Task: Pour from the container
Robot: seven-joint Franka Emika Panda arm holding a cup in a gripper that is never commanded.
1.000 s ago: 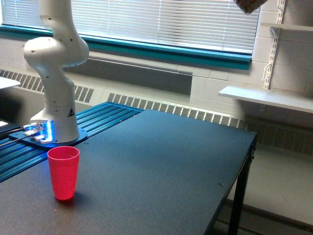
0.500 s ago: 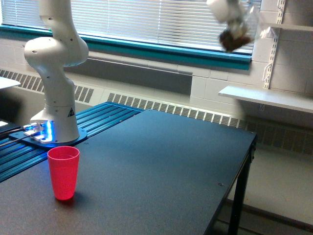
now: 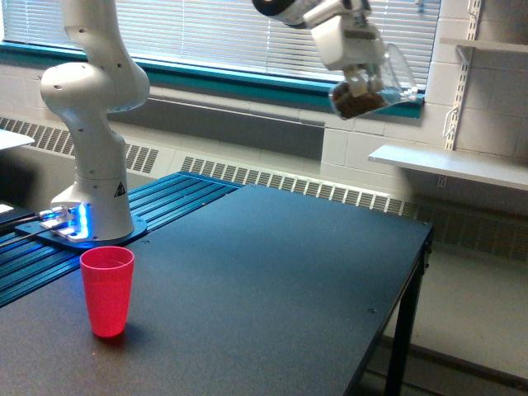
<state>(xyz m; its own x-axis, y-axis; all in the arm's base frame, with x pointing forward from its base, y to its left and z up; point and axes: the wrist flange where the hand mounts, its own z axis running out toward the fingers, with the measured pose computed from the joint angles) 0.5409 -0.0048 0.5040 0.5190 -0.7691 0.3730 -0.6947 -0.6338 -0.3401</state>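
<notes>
Moved: container (image 3: 373, 85) swung down-left from top right since earlier.
Gripper: gripper (image 3: 356, 76) clamped on it, held high at the far side.
Progress: nothing poured; red cup (image 3: 107, 290) sits near left, well apart.

Now lower and further toward the exterior view's left than a second ago: gripper (image 3: 363, 78) and container (image 3: 375, 87). Less blurred, too. Tilted, brown bits gathered at the lower side.
</notes>
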